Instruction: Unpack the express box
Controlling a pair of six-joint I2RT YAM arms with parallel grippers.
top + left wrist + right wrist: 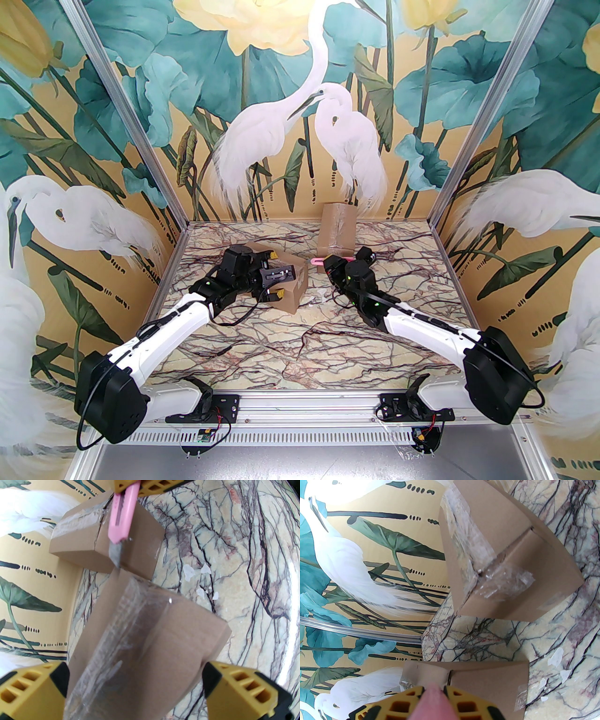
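- A marble-patterned table (300,337) stood inside walls painted with white egrets and teal leaves.
- The express box (293,286), plain brown cardboard, lay on the table left of centre. A band of clear tape ran along its top (shiny and wrinkled in the left wrist view).
- The left gripper (276,275) reached over this box with its yellow fingers (30,691) spread wide apart, one on each side of the box (145,644). Whether they touched the cardboard could not be told.
- The right gripper (328,262) was clamped on a pink utility knife (318,260) and pointed left toward the express box.
- In the left wrist view the knife (121,515) hung down with its grey blade out, and the tip sat at the far corner of the express box.
- In the right wrist view the pink handle (433,702) sat squeezed between the right gripper's (433,691) two yellow fingers, just above an end face of the express box (482,679).
- A second box (336,229), also taped, stood upright near the back wall, just beyond the knife. Its tape was crinkled where the flaps met (506,557).
- Small white scraps (188,571) lay on the table beside the boxes.
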